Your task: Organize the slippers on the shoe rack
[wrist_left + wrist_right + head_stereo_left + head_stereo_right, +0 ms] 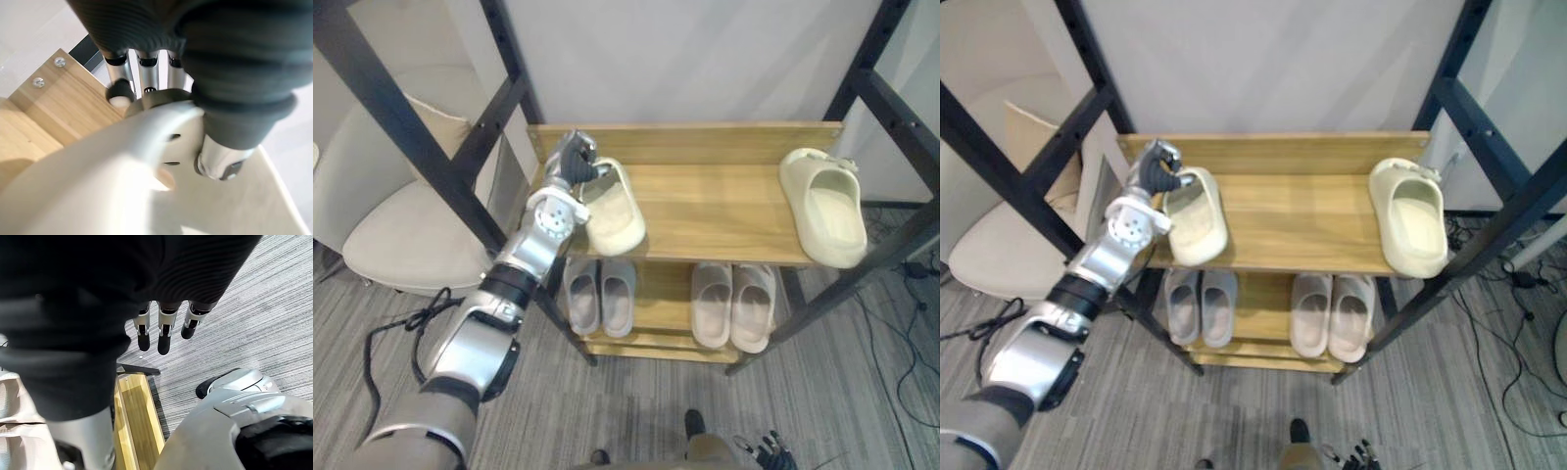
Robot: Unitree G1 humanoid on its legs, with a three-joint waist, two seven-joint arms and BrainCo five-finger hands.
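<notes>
The left hand (570, 162) grasps the back rim of a cream slipper (615, 217) at the left end of the top shelf (715, 211), its near end at the front edge; its mate (827, 211) lies at the far right, bare wood between. The right hand (164, 330) hangs loose-fingered above the carpet (274, 308)

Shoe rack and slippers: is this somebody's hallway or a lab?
Probably a test room dressed like a home entryway: a wooden shoe rack holds slippers and a cream chair stands beside it, but black metal beams frame it over office-style grey carpet.
</notes>
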